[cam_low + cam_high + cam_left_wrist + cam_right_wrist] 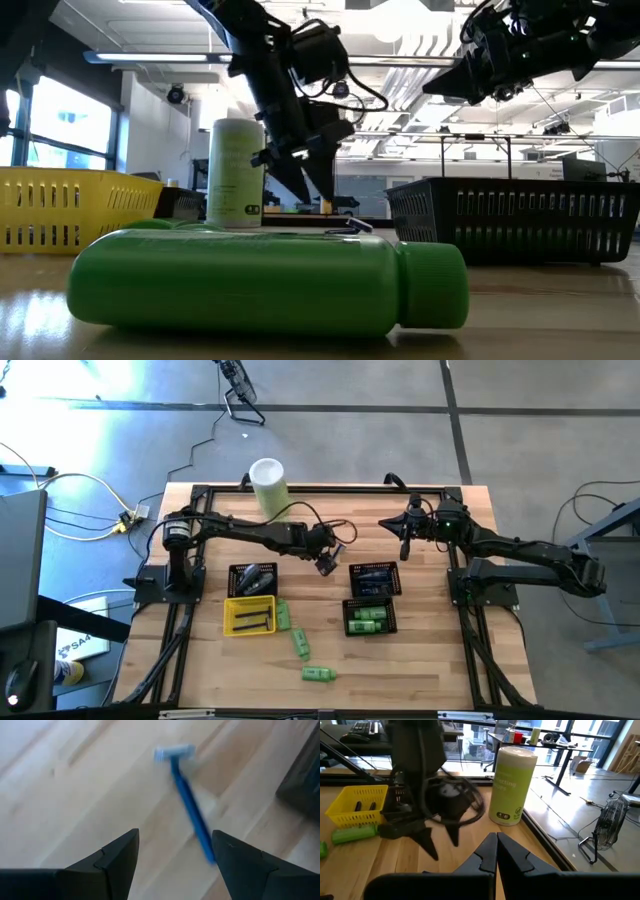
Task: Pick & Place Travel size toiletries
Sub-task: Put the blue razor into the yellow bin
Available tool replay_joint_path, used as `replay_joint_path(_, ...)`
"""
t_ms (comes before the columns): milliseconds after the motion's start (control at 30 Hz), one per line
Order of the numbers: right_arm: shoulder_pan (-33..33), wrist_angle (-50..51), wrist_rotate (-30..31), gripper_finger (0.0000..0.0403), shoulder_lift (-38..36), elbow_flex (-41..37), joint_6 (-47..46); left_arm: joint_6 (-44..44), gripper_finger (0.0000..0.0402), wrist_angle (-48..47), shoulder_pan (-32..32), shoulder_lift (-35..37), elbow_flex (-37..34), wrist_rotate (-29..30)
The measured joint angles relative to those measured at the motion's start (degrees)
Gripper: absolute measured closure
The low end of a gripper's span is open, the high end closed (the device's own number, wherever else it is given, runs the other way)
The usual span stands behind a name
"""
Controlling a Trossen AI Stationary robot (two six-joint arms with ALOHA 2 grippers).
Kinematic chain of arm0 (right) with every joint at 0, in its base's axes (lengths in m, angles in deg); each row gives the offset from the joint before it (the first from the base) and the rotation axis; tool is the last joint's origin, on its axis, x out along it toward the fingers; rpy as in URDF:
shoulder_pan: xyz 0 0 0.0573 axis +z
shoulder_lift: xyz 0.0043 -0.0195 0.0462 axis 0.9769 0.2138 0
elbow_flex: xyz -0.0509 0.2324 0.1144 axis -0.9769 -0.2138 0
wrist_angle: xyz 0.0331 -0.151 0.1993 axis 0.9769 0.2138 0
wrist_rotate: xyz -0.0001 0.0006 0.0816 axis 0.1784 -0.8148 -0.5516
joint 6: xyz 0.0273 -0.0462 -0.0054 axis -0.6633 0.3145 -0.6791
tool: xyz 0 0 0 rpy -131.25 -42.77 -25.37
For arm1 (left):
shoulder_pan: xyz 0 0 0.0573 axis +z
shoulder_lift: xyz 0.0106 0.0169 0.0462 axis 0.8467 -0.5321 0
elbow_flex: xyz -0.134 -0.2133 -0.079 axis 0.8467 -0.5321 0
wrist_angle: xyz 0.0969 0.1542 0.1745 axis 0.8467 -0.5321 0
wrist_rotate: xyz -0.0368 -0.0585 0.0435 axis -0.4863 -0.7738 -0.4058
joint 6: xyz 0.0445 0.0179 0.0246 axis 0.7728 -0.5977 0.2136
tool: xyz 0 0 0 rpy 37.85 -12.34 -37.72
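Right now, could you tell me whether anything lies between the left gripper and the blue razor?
Nothing visible does. The left gripper is open above bare table, and the blue razor lies just ahead of its fingers, unobstructed.

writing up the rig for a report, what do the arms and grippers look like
Both arms are dark, nearly black, jointed links bolted to a black frame on the wooden table. The left arm carries a round silver-faced joint near its base and loose black cable looping by its wrist. The left gripper has two dark, wedge-shaped fingers tapering to blunt tips. The right gripper has the same angular black fingers with stepped inner edges.
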Motion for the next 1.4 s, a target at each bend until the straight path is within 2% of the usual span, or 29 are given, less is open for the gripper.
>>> replay_joint_path(100,0.0,-0.4,-0.1,0.0401,0.0,0.0,0.0,0.2,0.0158,3.7,-1.0,-1.3,0.2,0.2)
replay_joint_path(400,0.0,-0.8,-0.2,0.0401,0.0,0.0,-0.1,1.6,0.0158,5.9,-1.8,-3.3,0.2,2.9)
replay_joint_path(1400,0.0,-1.2,-0.1,0.04,0.0,0.0,0.0,1.5,0.0158,8.0,-2.5,-9.3,0.1,2.9)
